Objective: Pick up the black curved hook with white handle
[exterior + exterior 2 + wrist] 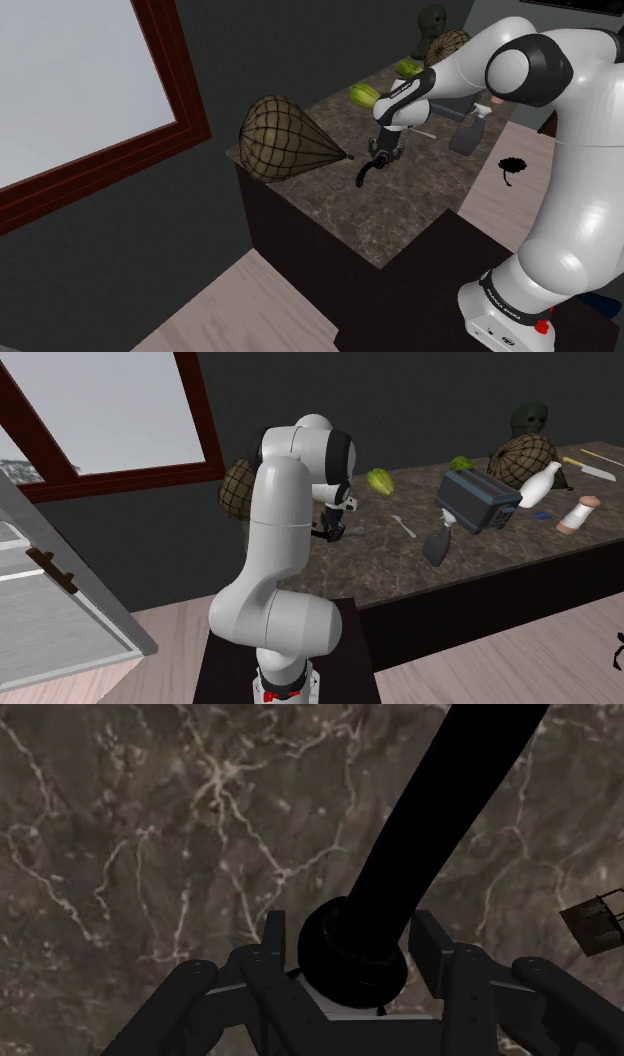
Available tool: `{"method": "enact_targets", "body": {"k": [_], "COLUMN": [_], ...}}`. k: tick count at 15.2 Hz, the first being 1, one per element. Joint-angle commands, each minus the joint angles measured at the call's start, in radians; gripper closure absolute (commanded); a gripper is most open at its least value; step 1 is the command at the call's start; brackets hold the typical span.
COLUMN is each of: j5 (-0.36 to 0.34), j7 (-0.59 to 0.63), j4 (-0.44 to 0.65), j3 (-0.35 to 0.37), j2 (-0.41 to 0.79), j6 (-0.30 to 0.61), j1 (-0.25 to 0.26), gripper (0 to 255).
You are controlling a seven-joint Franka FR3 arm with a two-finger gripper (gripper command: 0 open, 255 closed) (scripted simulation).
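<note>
Black curved hook (430,834) lies unclamped, the part near its white handle between the open fingers of the end effector (352,942), its black shaft reaching out over the dark marbled desk (330,215). A brown netted dome (285,140) lies nearby, with a grey spray bottle (470,130) on the arm's other side.

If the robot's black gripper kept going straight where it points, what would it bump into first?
Probably the brown marbled countertop. The gripper points down at it, though the black hook between its open fingers would likely touch first; the gap is unclear.
</note>
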Motion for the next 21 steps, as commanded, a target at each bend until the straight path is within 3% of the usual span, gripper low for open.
{"method": "enact_targets", "body": {"k": [1,9,21], "j5": [0.000,0.000,-0.029], "j7": [0.000,0.000,0.025], "j4": [0.000,0.000,0.003], "j3": [0.000,0.000,-0.017], "j2": [0.002,0.002,-0.116], "j6": [0.002,0.002,-0.117], "j1": [0.000,0.000,0.011], "gripper": [255,255,255]}}
